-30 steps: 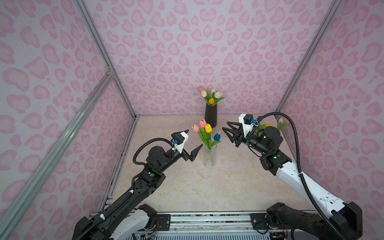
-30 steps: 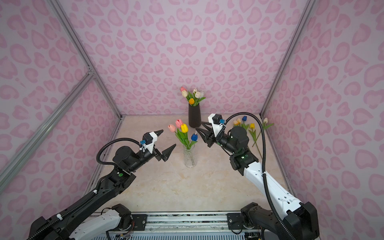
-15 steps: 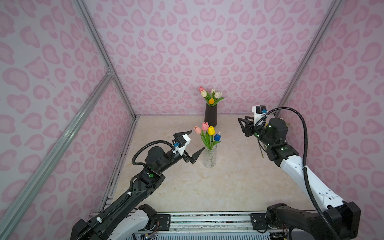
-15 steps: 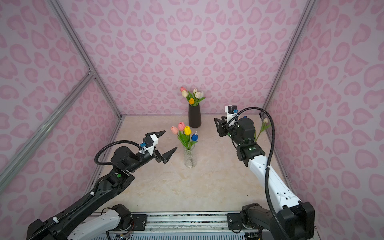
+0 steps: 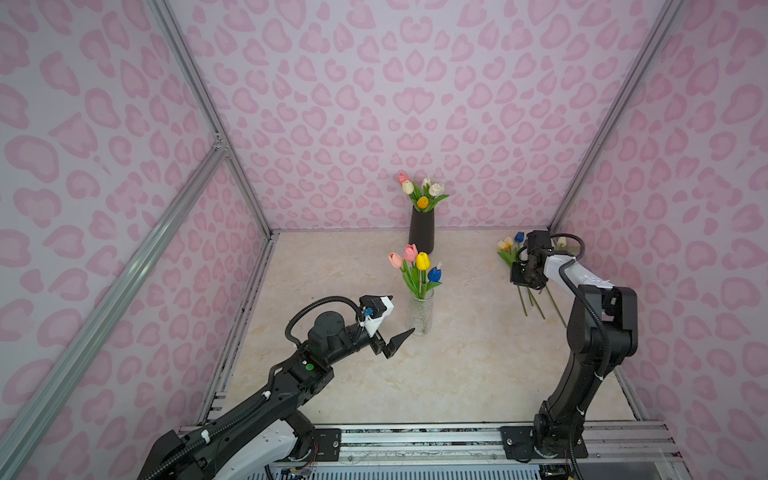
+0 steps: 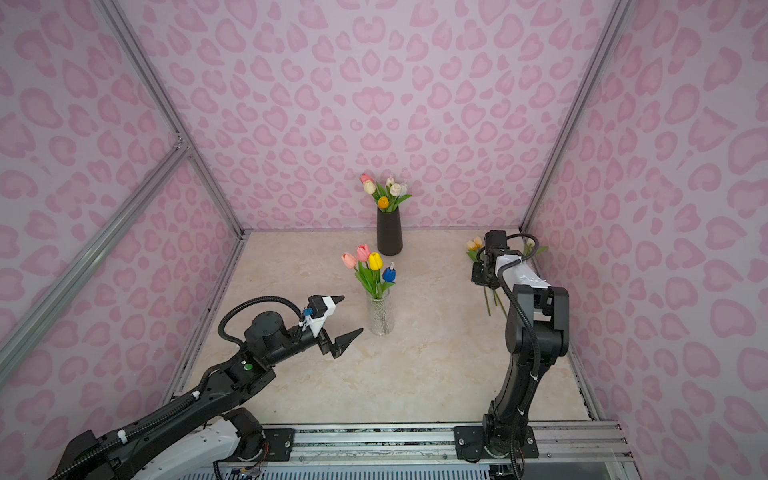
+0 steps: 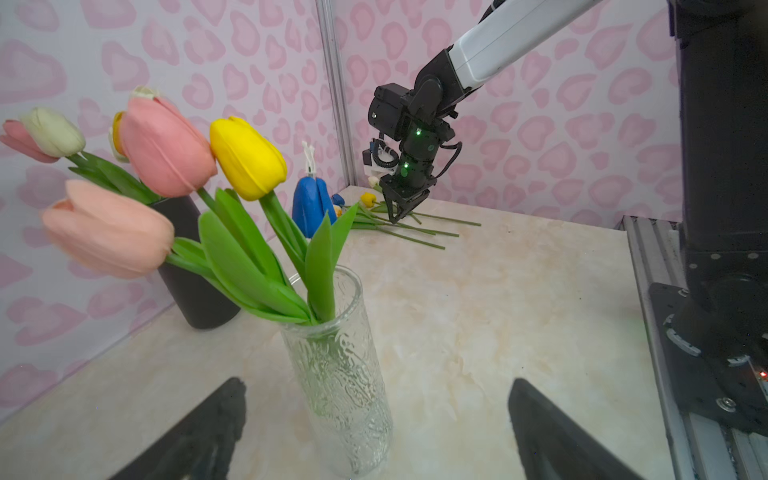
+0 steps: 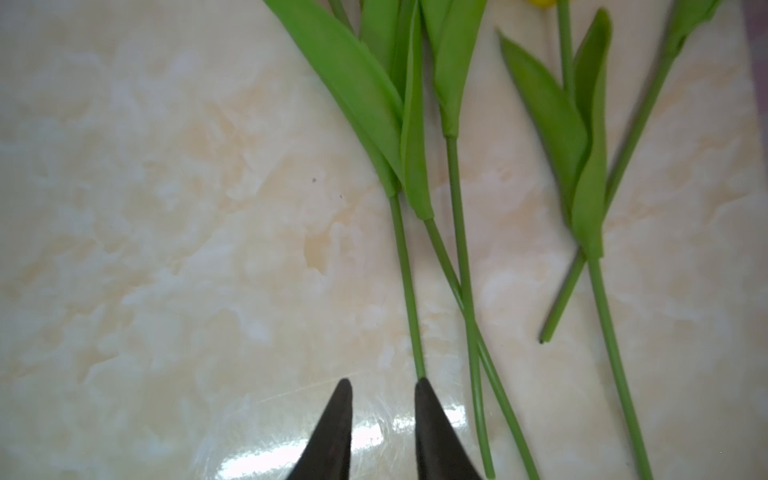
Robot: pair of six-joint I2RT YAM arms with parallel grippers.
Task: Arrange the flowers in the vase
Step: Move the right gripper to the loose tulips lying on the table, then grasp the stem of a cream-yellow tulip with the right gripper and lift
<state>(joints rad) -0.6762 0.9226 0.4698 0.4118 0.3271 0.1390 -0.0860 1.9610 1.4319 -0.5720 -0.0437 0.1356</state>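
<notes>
Jaws narrowly parted and empty, the right gripper [image 8: 382, 388] hangs over the loose tulips [image 8: 361, 91] lying on the table [image 5: 457, 374], seemingly to pick one, while the wide-open left gripper [image 6: 352, 313] waits beside the glass vase [image 6: 379, 311], probably to steady it.

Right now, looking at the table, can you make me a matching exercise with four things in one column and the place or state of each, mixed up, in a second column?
Things:
1. glass vase
2. black vase
3. loose flowers
4. left gripper

Places or states:
A. lying flat on the right side of the table
B. open and empty, near the glass vase
C. close to the back wall
D. middle of the table, with flowers in it

Pairs: 1-D, 2-C, 3-A, 4-B
</notes>
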